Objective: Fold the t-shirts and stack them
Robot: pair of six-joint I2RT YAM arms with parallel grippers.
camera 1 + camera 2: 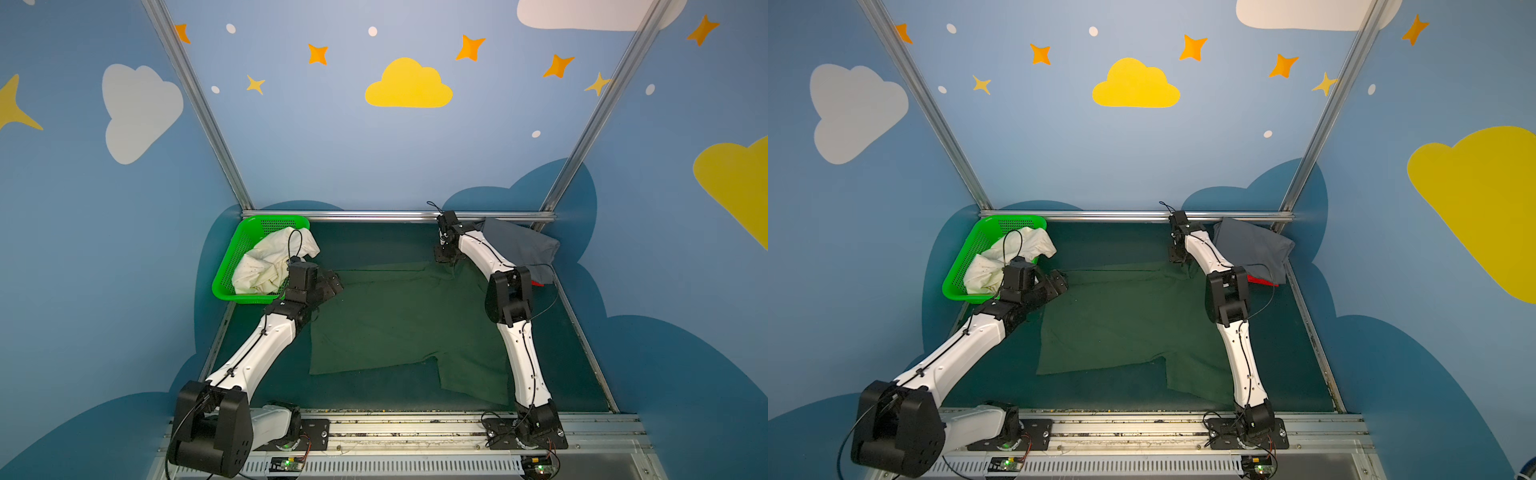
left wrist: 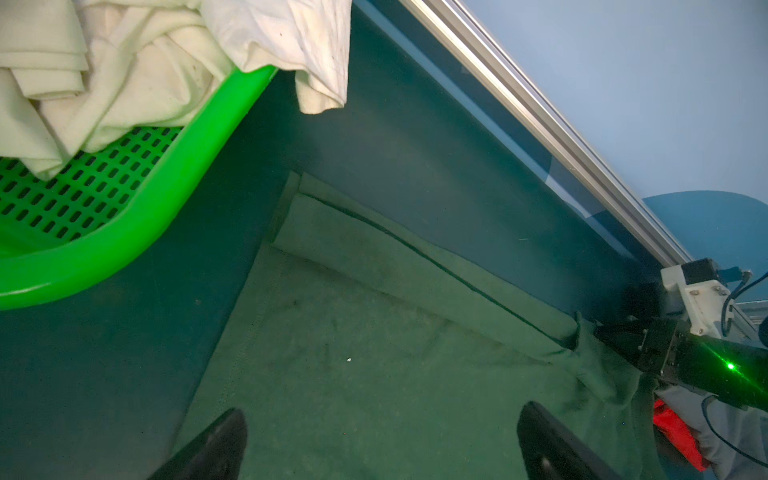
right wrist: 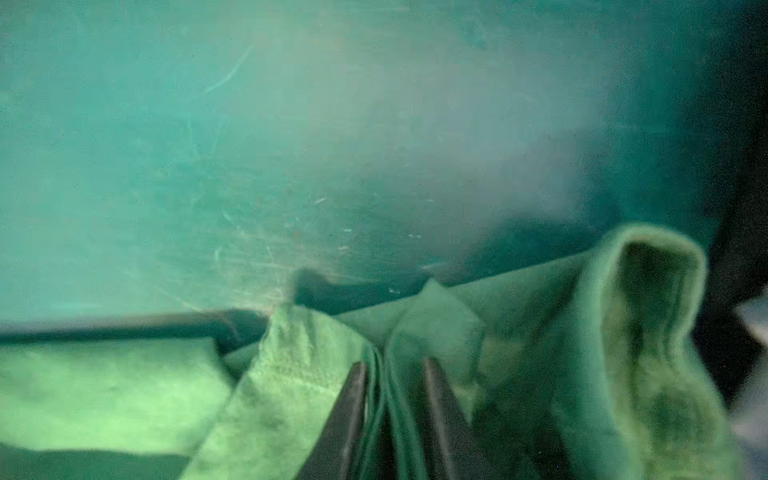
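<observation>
shirt in work: dark green t-shirt (image 1: 399, 324), spread mostly flat on the table mat (image 1: 374, 241), starting just right of the basket (image 1: 232, 257) in both top views.
look: matte dark green, soft. The far edge is turned over into a long narrow flap with a dark seam line, clear in the left wrist view (image 2: 374, 374). The near edge is stepped, with one part reaching closer to my bases.
right gripper (image 3: 392, 365): narrow, pinched on the dark green t-shirt at its far corner, the one away from the basket. Folds of cloth sit between my fingers and the fabric bunches up in a loop beside them. This view is blurred.
left gripper (image 2: 384, 415): wide, holding nothing. It hangs over the corner of the dark green t-shirt nearest the basket. Touching the cloth or not: cannot tell.
cream-white t-shirt (image 1: 270, 262): crumpled in the basket, one end draped over its rim toward the mat.
grey t-shirt (image 1: 519, 245): folded, well apart from the basket, at the opposite end of the back rail.
red t-shirt (image 1: 538, 284): under the grey t-shirt, only a sliver showing.
</observation>
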